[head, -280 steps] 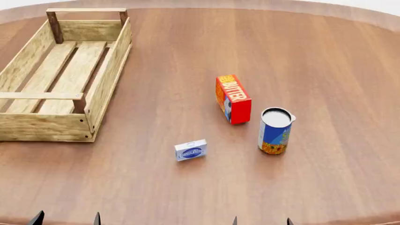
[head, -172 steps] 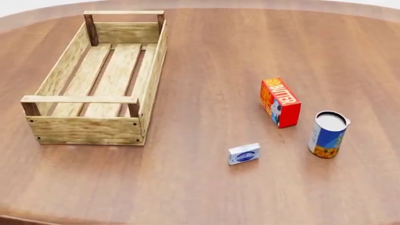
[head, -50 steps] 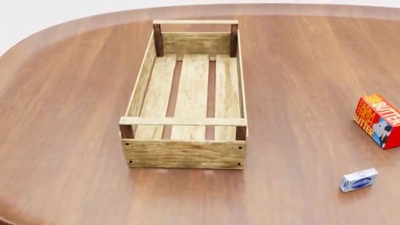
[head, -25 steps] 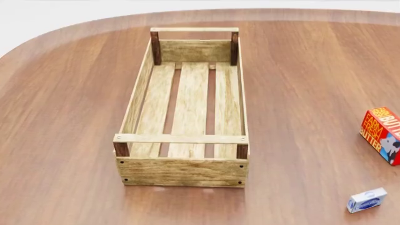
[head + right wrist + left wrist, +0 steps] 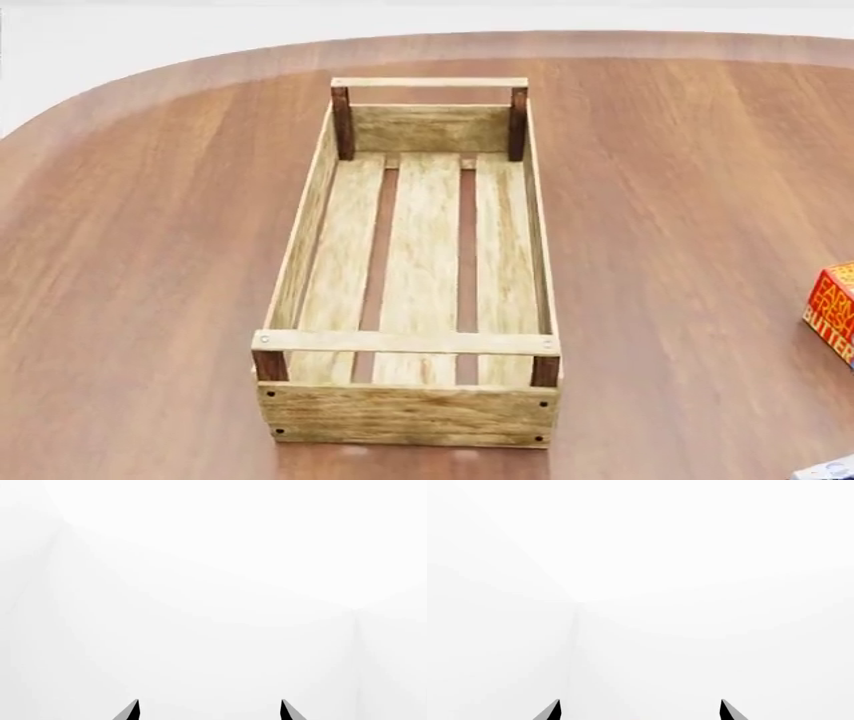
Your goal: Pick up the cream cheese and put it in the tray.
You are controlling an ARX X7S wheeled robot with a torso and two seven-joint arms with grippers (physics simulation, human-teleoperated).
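Both wrist views face blank white background. The left gripper [image 5: 639, 711] and right gripper [image 5: 209, 710] show only dark fingertips, spread apart, holding nothing. Neither gripper appears in the head view, where the tray [image 5: 304, 240] stands mid-table [image 5: 147, 250]. The cream cheese [image 5: 830, 470] sits at the bottom-right edge, near the butter box [image 5: 834, 308]; its lettering is cropped.

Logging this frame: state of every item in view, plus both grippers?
tray: upright on the table, nothing inside.
cream cheese: on the table right of the tray, mostly cut off.
butter box: on the table, partly cut off.
left gripper: open, holding nothing.
right gripper: open, holding nothing.
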